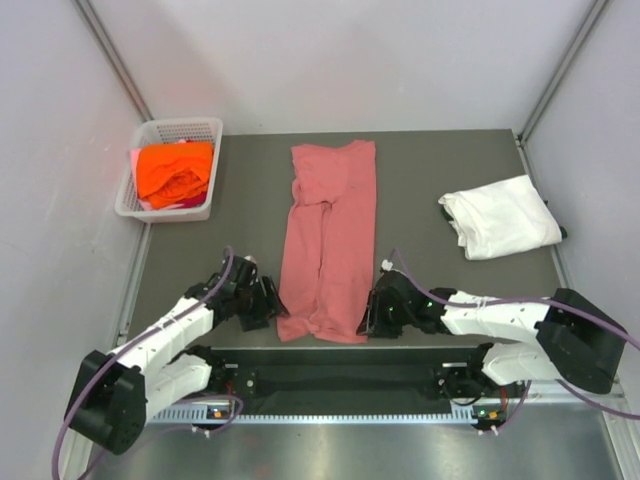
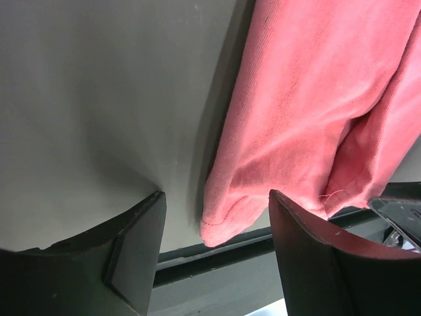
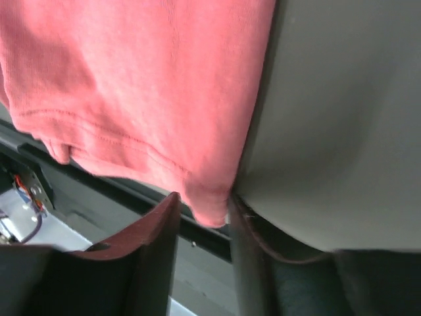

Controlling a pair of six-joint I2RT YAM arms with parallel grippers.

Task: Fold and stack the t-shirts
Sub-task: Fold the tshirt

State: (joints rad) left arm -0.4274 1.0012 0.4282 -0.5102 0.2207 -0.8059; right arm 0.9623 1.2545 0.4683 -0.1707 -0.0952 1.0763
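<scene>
At the near edge of the desk point(image 1: 430, 160), the left tool point(image 2: 214, 253) is seen wide open, with the near left corner of the pink-red t-shirt point(image 1: 328, 240) lying between its fingers, ungripped. The right tool point(image 3: 200, 224) is nearly closed on the shirt's near right corner. The shirt is laid in a long strip down the middle. Farther right, a folded white t-shirt point(image 1: 500, 216) is seen; far left, an orange t-shirt point(image 1: 174, 172) is held in a white basket point(image 1: 190, 128).

pink-red tee point(image 1: 328, 240) — white tee point(image 1: 500, 216) — orange tee point(image 1: 174, 171).
</scene>
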